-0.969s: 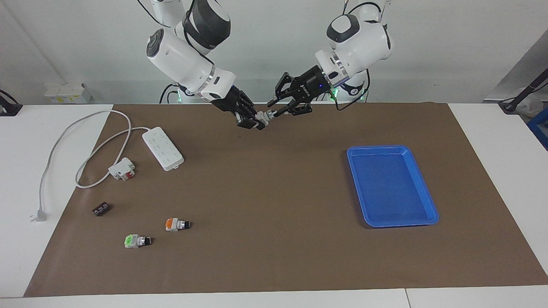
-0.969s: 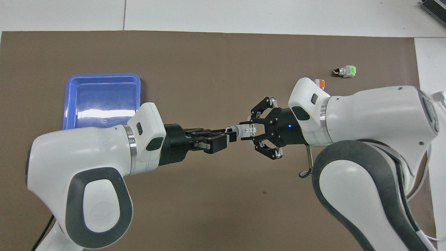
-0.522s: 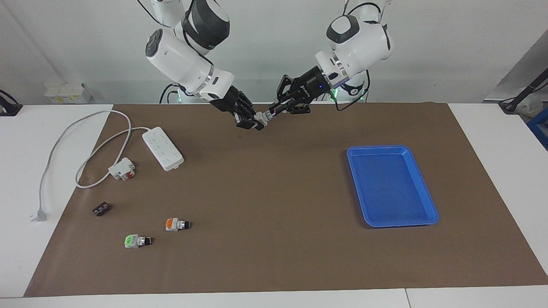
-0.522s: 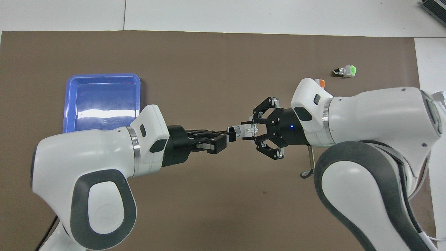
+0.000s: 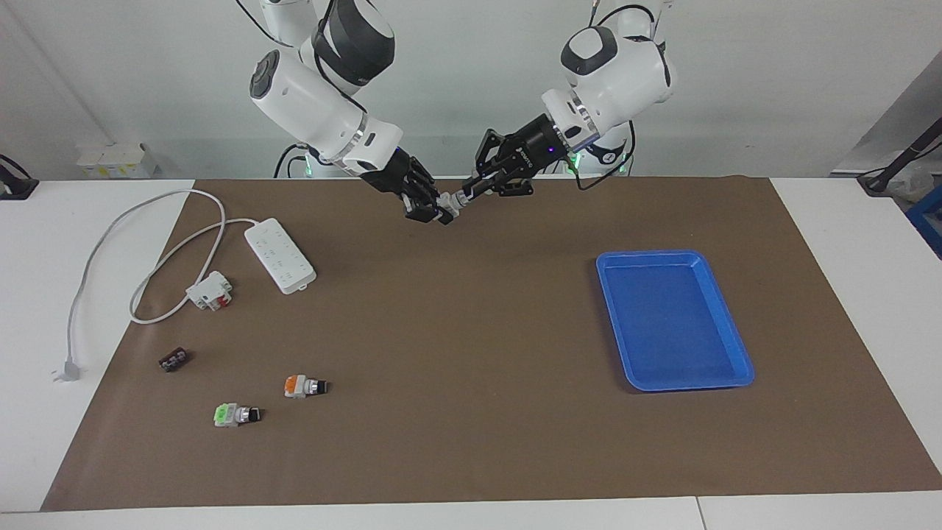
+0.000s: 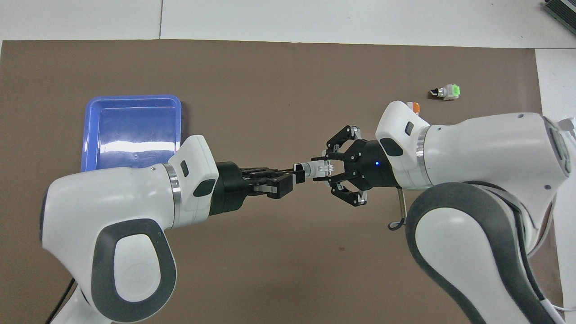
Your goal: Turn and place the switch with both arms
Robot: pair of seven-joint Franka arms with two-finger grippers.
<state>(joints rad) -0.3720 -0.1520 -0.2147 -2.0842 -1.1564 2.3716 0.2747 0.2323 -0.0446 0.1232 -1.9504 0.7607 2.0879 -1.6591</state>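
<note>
Holding the switch (image 5: pixel 450 201) (image 6: pixel 310 168) between them, both grippers meet in the air over the brown mat (image 5: pixel 471 412) (image 6: pixel 279 81), above the strip of it nearest the robots and about midway along its length; the switch lies roughly level, black knob toward the left arm, whitish body toward the right arm.

Left gripper (image 5: pixel 469 193) (image 6: pixel 294 173): fingers drawn together on the knob end; seen edge-on from overhead. Right gripper (image 5: pixel 438 210) (image 6: pixel 318 168): fingers closed around the whitish body, linkage spread flat in the overhead view.

Blue tray (image 5: pixel 611 259) (image 6: pixel 88 135): toward the left arm's end of the table, farther from the robots than the grippers, well apart from them; its raised rim runs unbroken all round, and it sits inside the mat's edges.

Open mat between the grippers and the tray; likewise the whole middle of the mat, out to its edge farthest from the robots.

Toward the right arm's end: white power strip (image 5: pixel 280 255) with its cable looping off the mat edge onto the white table; a small white-and-red part (image 5: pixel 210 290) just beside the cable; a small dark part (image 5: pixel 174 360) farther out; orange-block switch (image 5: pixel 298 386) (image 6: pixel 415 107) and bright-green-block switch (image 5: pixel 229 415) (image 6: pixel 447 92) near each other, farthest from the robots; in the overhead view the right arm's wrist covers most of the orange one.
</note>
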